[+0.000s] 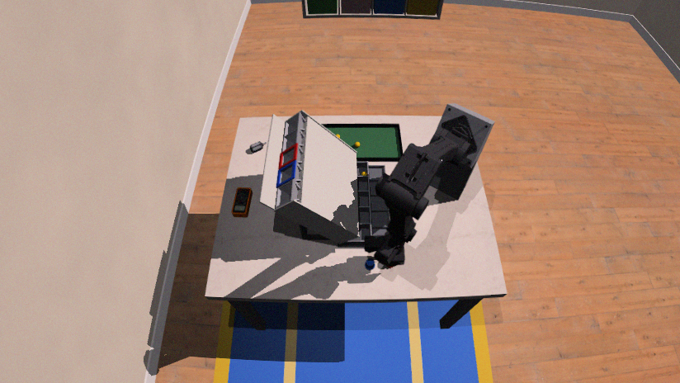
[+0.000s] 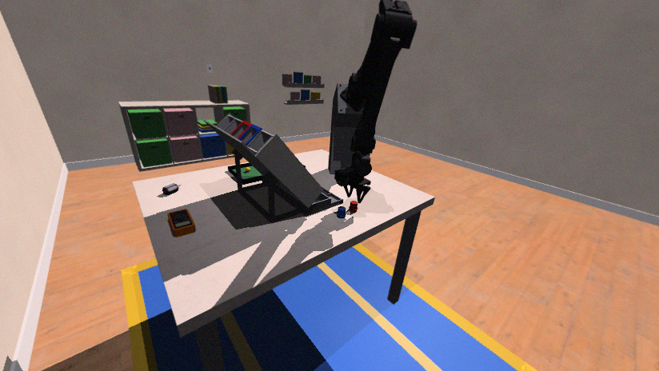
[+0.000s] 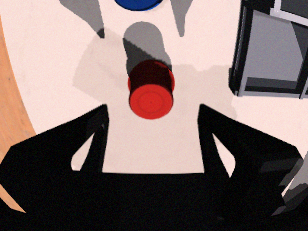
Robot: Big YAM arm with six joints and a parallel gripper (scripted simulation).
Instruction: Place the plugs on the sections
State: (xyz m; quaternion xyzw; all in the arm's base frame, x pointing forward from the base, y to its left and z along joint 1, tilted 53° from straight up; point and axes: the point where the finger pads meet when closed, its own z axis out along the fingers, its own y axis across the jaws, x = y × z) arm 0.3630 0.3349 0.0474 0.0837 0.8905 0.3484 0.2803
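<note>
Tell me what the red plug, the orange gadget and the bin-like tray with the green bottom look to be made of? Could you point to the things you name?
Red plug (image 2: 353, 206) (image 3: 151, 101): probably smooth plastic, in one even red with no metallic glint.
Gadget (image 1: 241, 201) (image 2: 181, 222): likely a plastic or rubber shell, dull orange around a dark face.
Tray (image 1: 380, 142) (image 2: 254, 173): perhaps felt-lined, its green floor flat and shineless; the black rim could be plastic or painted wood.

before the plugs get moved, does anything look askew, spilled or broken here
Probably nothing wrong: the red plug and blue plug stand upright. One yellow marble sits outside the green tray, in a section; possibly a dropped test marble.
</note>
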